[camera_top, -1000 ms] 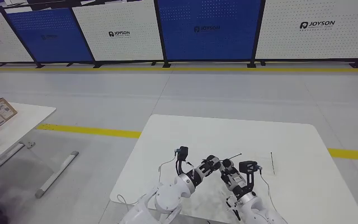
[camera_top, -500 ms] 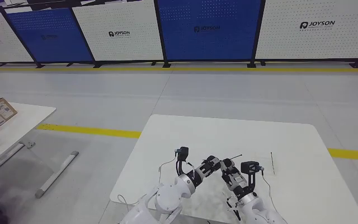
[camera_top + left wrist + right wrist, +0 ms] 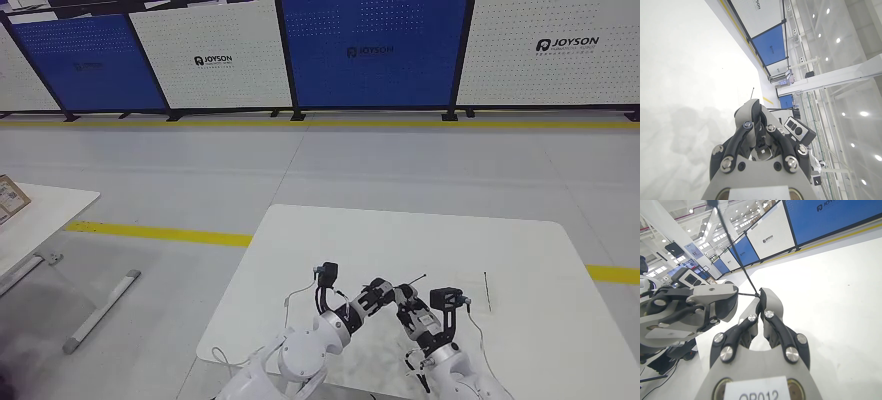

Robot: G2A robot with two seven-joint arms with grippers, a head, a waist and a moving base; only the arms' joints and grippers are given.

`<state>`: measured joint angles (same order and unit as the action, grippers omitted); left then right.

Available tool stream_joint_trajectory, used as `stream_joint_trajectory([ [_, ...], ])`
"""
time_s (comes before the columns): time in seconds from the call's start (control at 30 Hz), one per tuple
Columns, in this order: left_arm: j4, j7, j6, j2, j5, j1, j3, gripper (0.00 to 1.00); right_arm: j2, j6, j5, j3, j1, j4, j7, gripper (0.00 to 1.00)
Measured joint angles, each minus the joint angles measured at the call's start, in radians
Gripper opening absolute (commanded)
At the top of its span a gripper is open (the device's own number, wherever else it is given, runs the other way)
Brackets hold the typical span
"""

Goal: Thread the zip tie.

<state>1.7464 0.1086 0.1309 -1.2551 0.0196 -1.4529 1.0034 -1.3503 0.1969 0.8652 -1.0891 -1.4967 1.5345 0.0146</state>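
A thin black zip tie [image 3: 734, 249] is held above the white table [image 3: 330, 240], and both grippers meet at it near the table's front edge. My right gripper [image 3: 760, 293] is shut on the strap. From that pinch the strap rises long and straight to its head [image 3: 712, 202]. A short stretch runs sideways into my left gripper [image 3: 735, 293], which is shut on that end. In the top view the left gripper [image 3: 380, 292] and right gripper [image 3: 405, 295] almost touch, and the tie [image 3: 416, 282] pokes out diagonally beyond them. In the left wrist view my left gripper [image 3: 757, 103] shows its fingers pressed together.
A second black zip tie [image 3: 487, 290] lies flat on the table to the right of the arms. The white table stretches wide and bare behind and to both sides of the grippers. Blue and white partition panels [image 3: 370, 50] stand far back across the floor.
The free end of the held zip tie has shifted slightly toward the left. Both arms have barely moved and my left grip is unchanged, but my right gripper has just closed.
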Motion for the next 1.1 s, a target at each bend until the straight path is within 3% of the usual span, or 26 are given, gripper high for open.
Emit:
stream_joint_trajectory([
  [0.43, 0.014, 0.002, -0.042, 0.001, 0.008, -0.013, 0.009, 0.0, -0.001, 0.005, -0.004, 0.005, 0.005, -0.012, 0.0, 0.0],
  [1.1, 0.038, -0.001, -0.07, 0.005, 0.025, -0.03, 0.033, 0.0, 0.0, 0.004, -0.006, 0.008, 0.01, -0.021, -0.009, 0.0],
])
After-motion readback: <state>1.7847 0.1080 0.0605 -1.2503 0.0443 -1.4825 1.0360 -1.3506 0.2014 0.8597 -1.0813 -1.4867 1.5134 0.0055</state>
